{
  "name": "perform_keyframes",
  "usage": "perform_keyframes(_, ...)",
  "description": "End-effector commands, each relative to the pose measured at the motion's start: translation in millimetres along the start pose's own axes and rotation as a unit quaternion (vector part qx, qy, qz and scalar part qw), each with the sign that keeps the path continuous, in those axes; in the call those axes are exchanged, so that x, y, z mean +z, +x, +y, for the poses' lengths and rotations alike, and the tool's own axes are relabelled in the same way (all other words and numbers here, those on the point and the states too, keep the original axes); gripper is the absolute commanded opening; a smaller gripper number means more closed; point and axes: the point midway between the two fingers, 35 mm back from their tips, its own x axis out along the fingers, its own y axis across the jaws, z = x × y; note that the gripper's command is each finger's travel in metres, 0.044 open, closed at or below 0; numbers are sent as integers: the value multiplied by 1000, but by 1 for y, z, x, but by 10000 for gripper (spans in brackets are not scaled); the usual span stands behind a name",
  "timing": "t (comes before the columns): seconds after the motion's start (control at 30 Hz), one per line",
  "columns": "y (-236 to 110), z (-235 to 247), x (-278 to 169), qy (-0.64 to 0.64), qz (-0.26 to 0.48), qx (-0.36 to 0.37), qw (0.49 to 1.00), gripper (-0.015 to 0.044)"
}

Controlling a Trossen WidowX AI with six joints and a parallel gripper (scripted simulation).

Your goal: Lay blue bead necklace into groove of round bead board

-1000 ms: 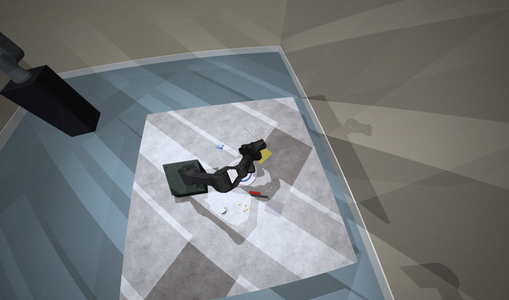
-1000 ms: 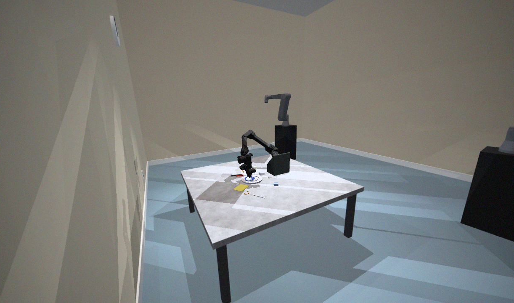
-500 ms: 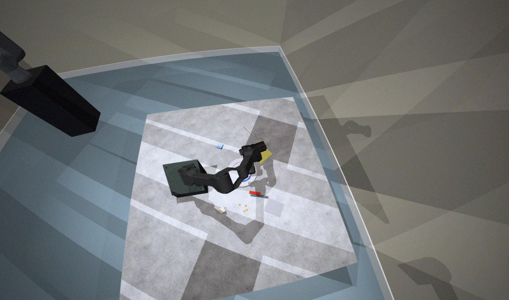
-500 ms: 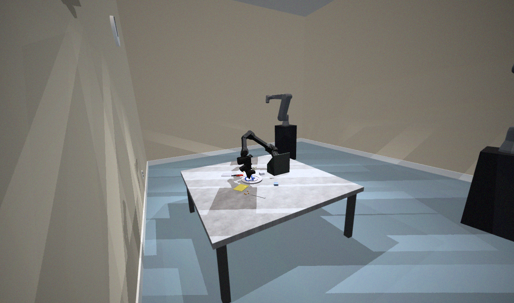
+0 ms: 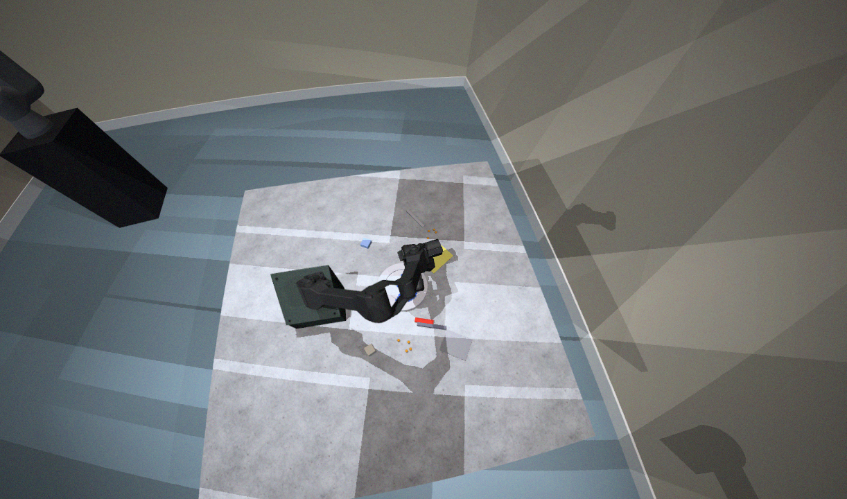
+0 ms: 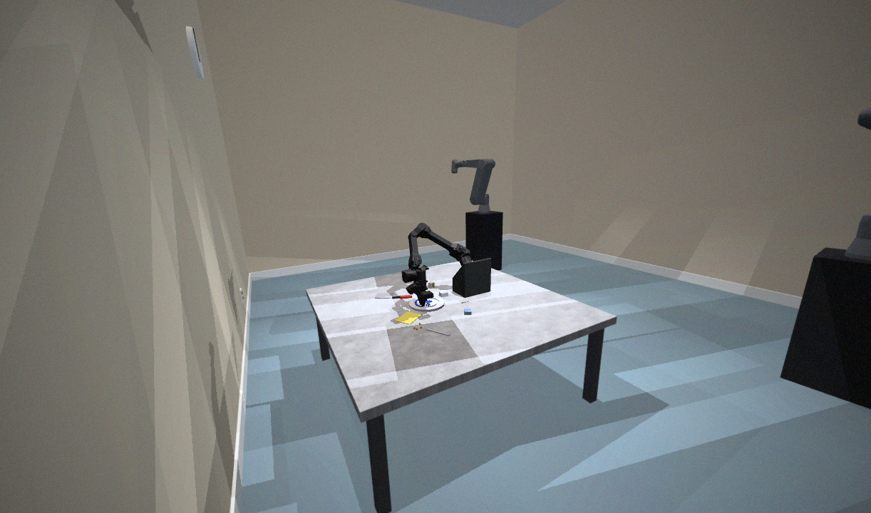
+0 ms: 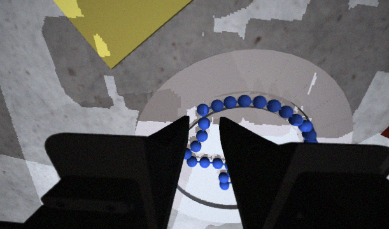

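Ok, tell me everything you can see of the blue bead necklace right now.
The blue bead necklace is a string of glossy round blue beads lying on the round bead board. Its far arc follows the dark groove; the near part cuts across the board's middle and bunches up. The hand stands narrowed, its tips on either side of the left stretch, though no grip on a bead shows.
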Motion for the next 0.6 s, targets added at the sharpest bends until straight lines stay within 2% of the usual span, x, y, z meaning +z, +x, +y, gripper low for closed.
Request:
perform_keyframes(0.0,0,0,0,0,0,0,1000,94)
perform_keyframes(0.13,0,0,0,0,0,0,1000,0)
perform_keyframes(0.57,0,0,0,0,0,0,1000,0)
